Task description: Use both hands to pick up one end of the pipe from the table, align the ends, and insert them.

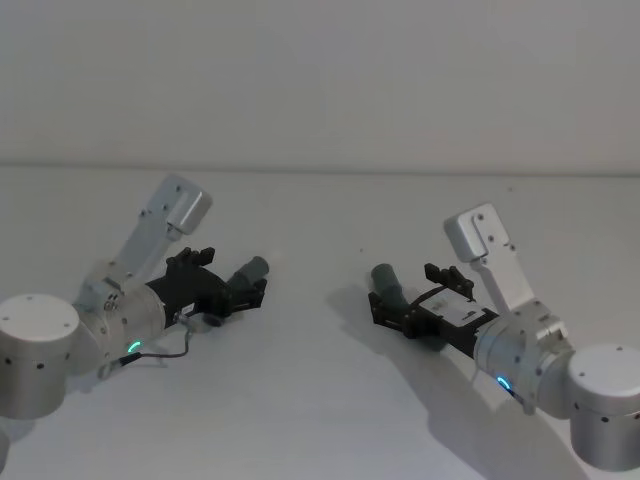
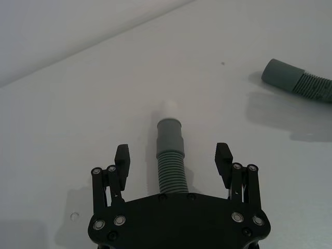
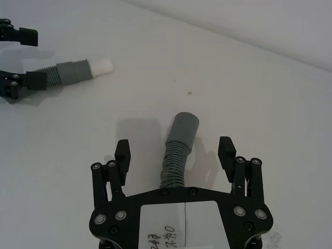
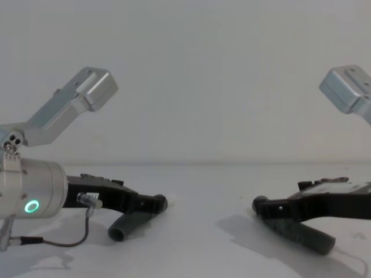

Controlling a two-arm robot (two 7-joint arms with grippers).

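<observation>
The left hand (image 2: 173,152) is released, fingers spread wide either side of the left hose piece (image 2: 171,174) without touching it. That hose runs straight out from the palm, its white tip (image 2: 170,108) pointing toward the other piece. The right hand (image 3: 175,147) is likewise open astride the right hose piece (image 3: 175,161), plain cuff (image 3: 185,127) leading. Both pieces lie on the table (image 1: 320,400), ends well apart, nothing between them. Each hand likely needs only to lower and close.
</observation>
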